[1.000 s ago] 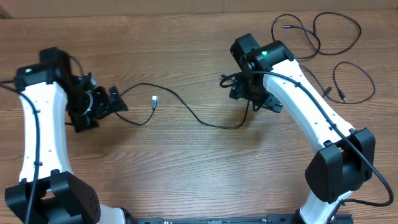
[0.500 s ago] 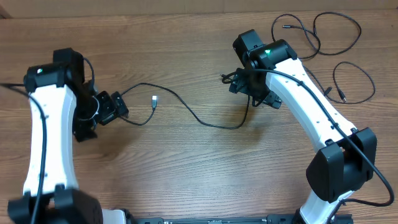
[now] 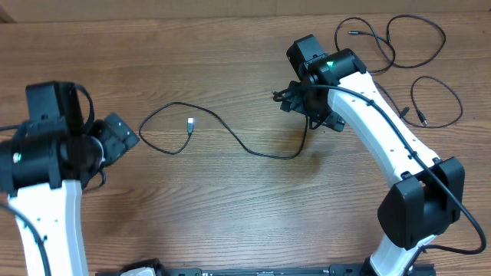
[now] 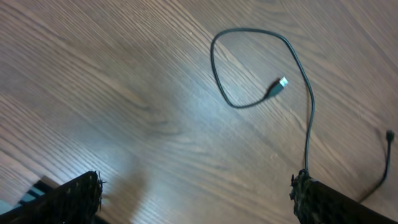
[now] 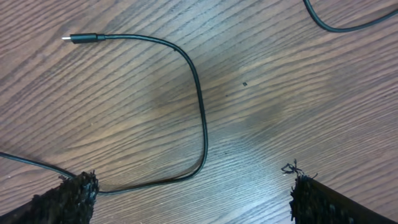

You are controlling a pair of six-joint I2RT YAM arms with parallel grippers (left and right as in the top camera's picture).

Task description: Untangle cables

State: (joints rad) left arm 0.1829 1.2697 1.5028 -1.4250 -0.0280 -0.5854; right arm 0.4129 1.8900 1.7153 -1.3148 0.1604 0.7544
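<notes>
Nothing held in the left gripper [image 4: 196, 183], spread fully wide above the wooden table [image 3: 230, 207]; likewise wide and empty at the right gripper [image 5: 189, 180]. Between the two, flat on the wood, one black cable [image 3: 280, 157] with a silvery plug [image 3: 190, 123]. Well apart, toward the far right corner, a second cable [image 3: 354, 33] and a third cable [image 3: 423, 122], each looped separately

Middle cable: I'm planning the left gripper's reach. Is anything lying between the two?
Nothing visible. Only bare table lies between the open left gripper and the middle cable, whose loop is nearest.
</notes>
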